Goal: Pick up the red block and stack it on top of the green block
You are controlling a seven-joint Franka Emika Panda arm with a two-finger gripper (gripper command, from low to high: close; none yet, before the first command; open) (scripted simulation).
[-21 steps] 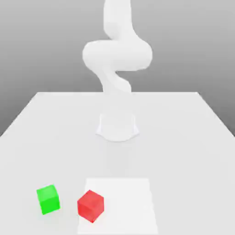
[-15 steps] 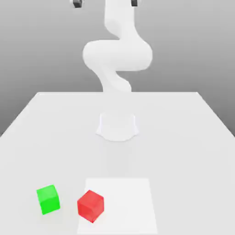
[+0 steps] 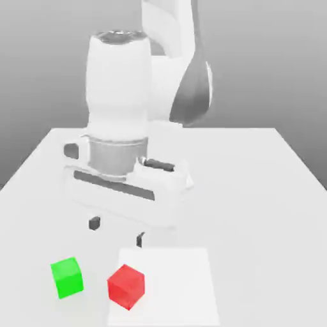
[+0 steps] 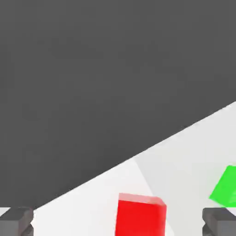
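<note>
White tabletop (image 3: pixel 255 223) below, I judge this step 1, approach: spread gripper (image 3: pixel 117 232) must center over red block (image 3: pixel 126 287).

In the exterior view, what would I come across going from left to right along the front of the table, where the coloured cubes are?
Green cube → red cube, which sits at the left edge of the white square.
</note>
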